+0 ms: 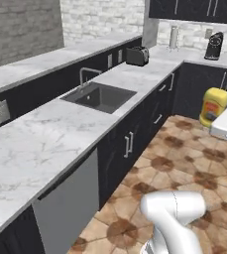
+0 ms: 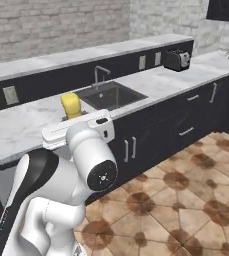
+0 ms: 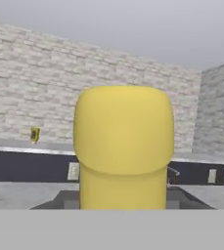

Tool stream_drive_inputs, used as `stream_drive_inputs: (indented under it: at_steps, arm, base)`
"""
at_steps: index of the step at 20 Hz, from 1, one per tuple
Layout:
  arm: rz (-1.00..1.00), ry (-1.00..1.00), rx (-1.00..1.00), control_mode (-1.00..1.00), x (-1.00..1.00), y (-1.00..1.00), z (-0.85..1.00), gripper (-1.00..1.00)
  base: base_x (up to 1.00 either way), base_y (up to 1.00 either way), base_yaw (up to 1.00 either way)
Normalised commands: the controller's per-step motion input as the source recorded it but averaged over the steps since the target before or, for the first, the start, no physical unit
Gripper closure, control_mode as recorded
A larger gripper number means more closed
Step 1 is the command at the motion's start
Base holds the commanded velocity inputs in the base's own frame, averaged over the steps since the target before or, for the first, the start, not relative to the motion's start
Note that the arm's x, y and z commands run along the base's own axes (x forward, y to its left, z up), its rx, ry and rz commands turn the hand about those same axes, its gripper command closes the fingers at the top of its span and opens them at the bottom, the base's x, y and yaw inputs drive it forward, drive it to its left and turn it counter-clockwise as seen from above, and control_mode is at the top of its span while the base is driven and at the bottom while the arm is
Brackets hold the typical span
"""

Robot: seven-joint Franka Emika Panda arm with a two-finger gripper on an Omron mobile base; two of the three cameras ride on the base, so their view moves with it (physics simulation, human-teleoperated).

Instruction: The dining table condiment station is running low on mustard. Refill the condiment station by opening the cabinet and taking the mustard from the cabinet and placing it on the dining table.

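Observation:
The mustard (image 1: 215,101), a bright yellow squeeze bottle with an orange-red label, hangs in the air above the tiled floor. My gripper (image 1: 218,119) is shut on its lower body. In the right base view the mustard (image 2: 71,105) sticks up out of the gripper (image 2: 74,119), in front of the sink counter. Its rounded yellow end (image 3: 123,132) fills the middle of the hand view between the fingers. The dining table (image 1: 30,67), a raised marble top with a dark front, runs behind the sink counter (image 2: 61,57). The cabinet is out of view.
A sink (image 1: 101,96) with a faucet (image 1: 84,74) is set in the lower marble counter (image 1: 40,134). A toaster (image 1: 137,55), a paper towel roll (image 1: 173,37) and a coffee machine (image 1: 214,46) stand in the corner. A small yellow object (image 3: 34,134) sits on the raised ledge.

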Motion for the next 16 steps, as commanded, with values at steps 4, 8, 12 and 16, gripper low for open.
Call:
stream_drive_inputs:
  at_steps: [4, 8, 12, 16]
  arm:
    - [0.00, 0.00, 0.00, 1.00, 0.00, 0.00, 0.00, 1.00]
    - [0.00, 0.00, 0.00, 1.00, 0.00, 0.00, 0.00, 1.00]
    - [0.00, 0.00, 0.00, 1.00, 0.00, 0.00, 0.00, 1.00]
    - [0.00, 0.00, 0.00, 1.00, 0.00, 0.00, 0.00, 1.00]
  base:
    - [-0.79, 0.87, 0.34]
    - [-0.68, 0.83, 0.32]
    - [-0.40, 0.99, 0.28]
    - [-0.13, 1.00, 0.21]
